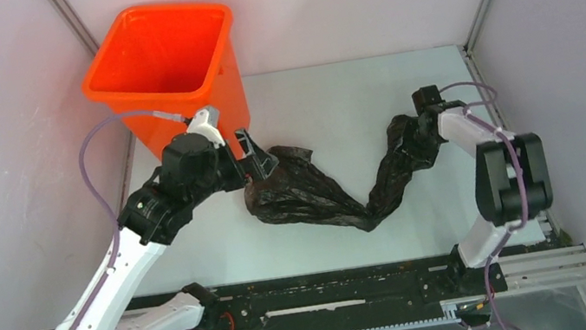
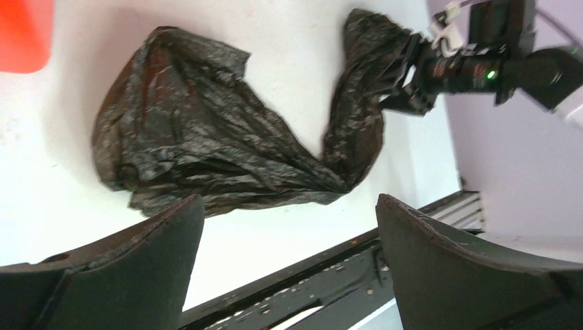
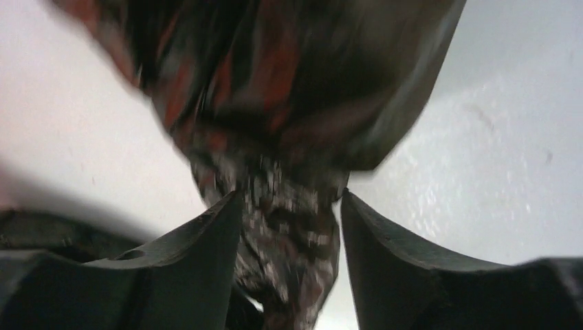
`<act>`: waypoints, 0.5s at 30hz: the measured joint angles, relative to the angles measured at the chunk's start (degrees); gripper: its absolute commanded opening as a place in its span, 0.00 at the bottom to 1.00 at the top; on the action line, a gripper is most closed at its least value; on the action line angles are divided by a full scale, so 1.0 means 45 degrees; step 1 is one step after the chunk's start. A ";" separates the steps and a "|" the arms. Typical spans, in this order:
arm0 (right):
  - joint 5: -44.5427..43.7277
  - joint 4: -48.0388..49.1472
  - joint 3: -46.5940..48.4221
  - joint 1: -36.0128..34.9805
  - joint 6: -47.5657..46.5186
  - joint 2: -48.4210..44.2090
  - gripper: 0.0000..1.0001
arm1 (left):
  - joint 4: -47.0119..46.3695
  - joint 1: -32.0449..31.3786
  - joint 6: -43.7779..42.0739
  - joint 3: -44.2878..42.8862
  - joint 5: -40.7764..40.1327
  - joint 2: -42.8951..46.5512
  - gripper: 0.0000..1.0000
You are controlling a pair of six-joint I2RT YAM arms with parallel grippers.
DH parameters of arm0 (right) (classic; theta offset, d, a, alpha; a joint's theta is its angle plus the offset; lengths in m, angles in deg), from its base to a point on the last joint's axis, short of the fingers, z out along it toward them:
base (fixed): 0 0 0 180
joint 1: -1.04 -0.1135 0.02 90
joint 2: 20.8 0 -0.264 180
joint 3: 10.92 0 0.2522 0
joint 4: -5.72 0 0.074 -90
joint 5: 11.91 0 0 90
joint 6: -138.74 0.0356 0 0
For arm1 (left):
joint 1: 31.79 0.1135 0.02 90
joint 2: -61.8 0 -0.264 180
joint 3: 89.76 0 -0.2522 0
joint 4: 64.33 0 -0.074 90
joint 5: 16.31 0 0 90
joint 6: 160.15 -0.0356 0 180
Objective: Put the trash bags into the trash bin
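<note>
table (image 1: pixel 332 98) bears bag (image 1: pixel 311 193), end between right fingers (image 3: pixel 185 275)

Left arm (image 1: pixel 124 260) stretched forward, left gripper (image 1: pixel 258 160) spread wide, right arm (image 1: pixel 506 177) folded, right gripper (image 1: pixel 418 130) closing (on the trash bag (image 1: pixel 311 193)).

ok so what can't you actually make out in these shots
Base of the trash bin: top view, hidden behind the left arm; left wrist view crops it to a corner.
End of the trash bag inside the right gripper: right wrist view, motion blur.
Whether the left gripper touches the bag: top view, overlap.
</note>
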 measured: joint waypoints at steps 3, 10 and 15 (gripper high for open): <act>0.0015 0.0131 0.0952 0.0393 -0.0126 0.1452 0.38 | 0.0651 0.0063 -0.0505 -0.0034 -0.0384 0.0024 1.00; 0.0238 -0.1044 0.8106 0.0675 -0.0899 0.6008 0.37 | 0.1987 0.0656 -0.1899 -0.1088 -0.0913 -0.0330 1.00; 0.0029 -0.2511 1.2677 0.0612 -0.1855 0.7412 0.57 | 0.2093 0.1044 -0.2594 -0.1821 -0.1025 -0.0486 1.00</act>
